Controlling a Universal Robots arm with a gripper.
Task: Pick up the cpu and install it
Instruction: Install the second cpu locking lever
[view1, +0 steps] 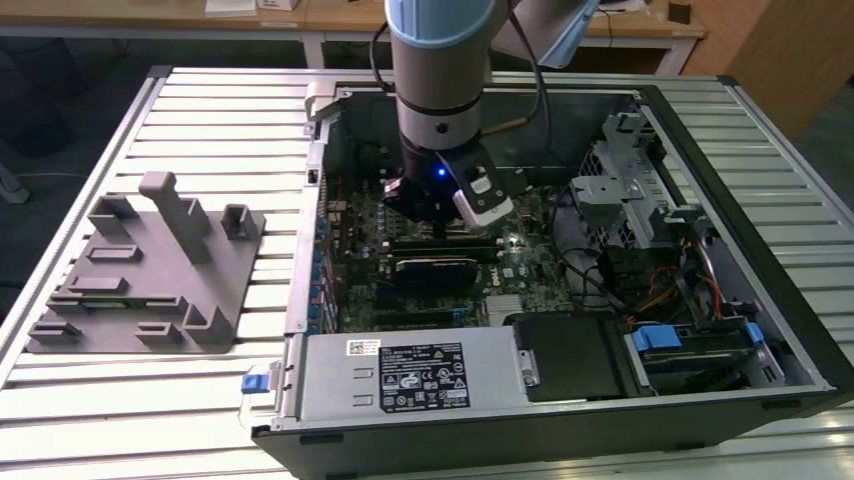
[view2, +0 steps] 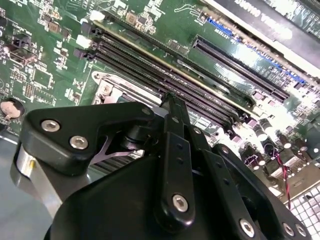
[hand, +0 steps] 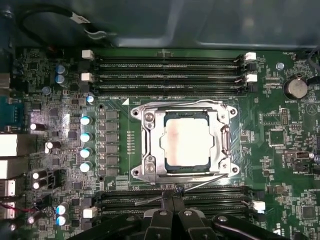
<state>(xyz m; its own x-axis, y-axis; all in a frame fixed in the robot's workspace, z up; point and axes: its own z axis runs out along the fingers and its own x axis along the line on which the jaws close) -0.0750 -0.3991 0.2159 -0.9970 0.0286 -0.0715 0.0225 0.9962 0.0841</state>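
While the grey-and-blue robot arm (view1: 441, 70) reaches down into the open black computer case (view1: 747, 330) on the slatted white tabletop (view1: 214, 110), its black gripper (hand: 172, 202) hangs just above the green motherboard (hand: 280, 150), fingers pressed together with nothing between them. In the first wrist view the cpu (hand: 187, 141), a small flat square chip with a shiny silver top, lies seated inside the silver metal socket frame (hand: 150, 145), between two banks of long black memory slots (hand: 170, 75). From the exterior view the arm hides the chip. A grey plastic fixture (view1: 147, 270) sits on the tabletop at the exterior view's left, well apart from the case.
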